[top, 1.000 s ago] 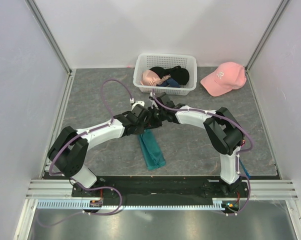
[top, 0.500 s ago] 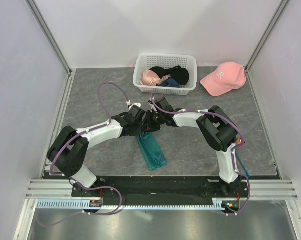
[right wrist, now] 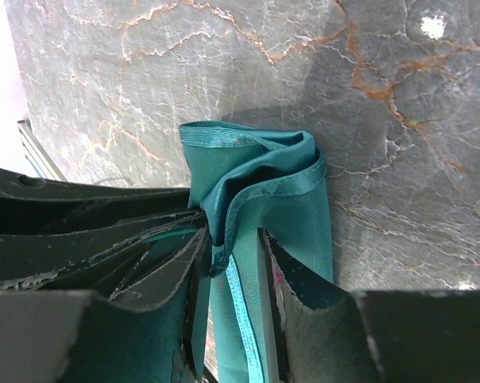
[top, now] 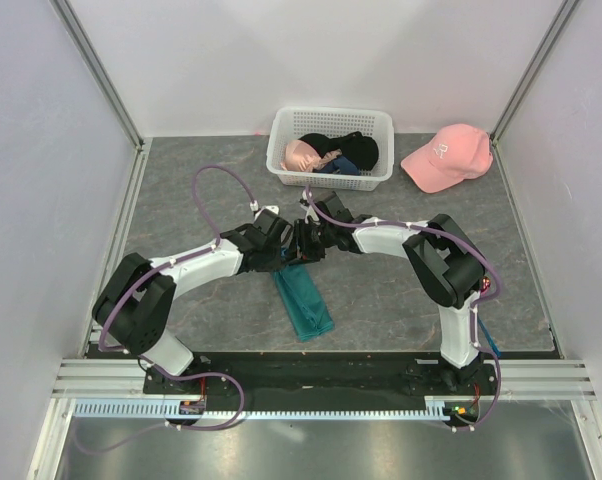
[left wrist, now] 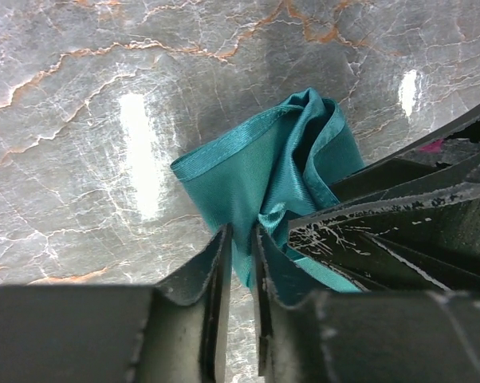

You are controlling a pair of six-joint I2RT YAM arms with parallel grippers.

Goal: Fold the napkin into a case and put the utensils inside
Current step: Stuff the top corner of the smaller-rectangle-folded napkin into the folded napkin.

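Observation:
The teal-green napkin (top: pixel 303 298) lies on the table as a narrow folded strip, its far end lifted between both grippers. My left gripper (top: pixel 286 250) is slightly open at the napkin's far edge (left wrist: pixel 260 171), and the cloth bunches in front of its fingertips. My right gripper (top: pixel 303 245) is part open around the same end (right wrist: pixel 256 191), right beside the left gripper's black fingers (right wrist: pixel 80 231). The two grippers touch or nearly touch each other. A blue stick-like utensil shows at the table's right edge.
A white lattice basket (top: pixel 330 123) with black and pink garments stands at the back centre. A pink baseball cap (top: pixel 446 156) lies at the back right. The table is grey marble-patterned, with walls on three sides.
Both grippers have stayed nearly in place with the napkin's far end. The strip's near end has stayed on the table.

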